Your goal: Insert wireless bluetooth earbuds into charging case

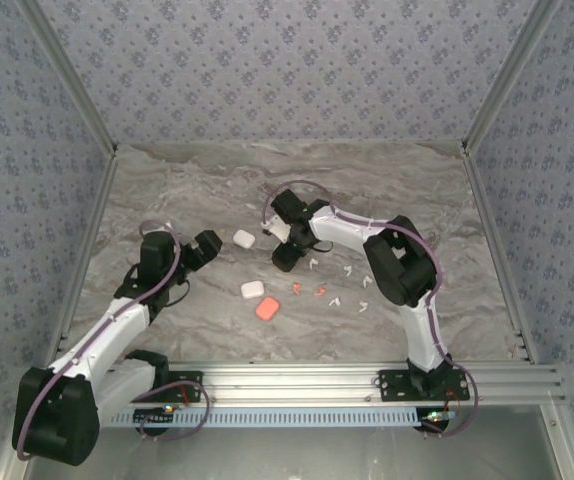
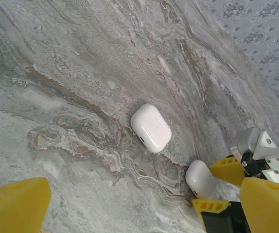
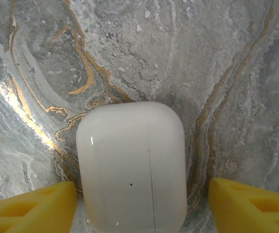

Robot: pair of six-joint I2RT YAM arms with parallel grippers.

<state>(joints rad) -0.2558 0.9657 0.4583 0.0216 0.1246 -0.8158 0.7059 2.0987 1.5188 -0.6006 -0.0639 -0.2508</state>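
- Right fingers (image 1: 285, 256) stand spread around a white case (image 3: 132, 165) near the desk's (image 1: 167, 190) centre, one finger at its side and the other a little apart.
- Left fingers (image 1: 205, 248) are spread wide and empty, left of centre.
- Earbuds (image 1: 334, 300), white and orange, lie loose right of centre, towards the near edge, outside any case.
- A second white case (image 1: 244, 238), a third white case (image 1: 252, 289) and an orange case (image 1: 266, 308) lie between the arms.

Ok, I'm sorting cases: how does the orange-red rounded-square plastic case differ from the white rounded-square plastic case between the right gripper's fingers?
Colour: orange-red case versus white case. Placement: the orange-red case lies free of any gripper; the white case sits between the right gripper's open yellow fingers. Both rest on the marble table.
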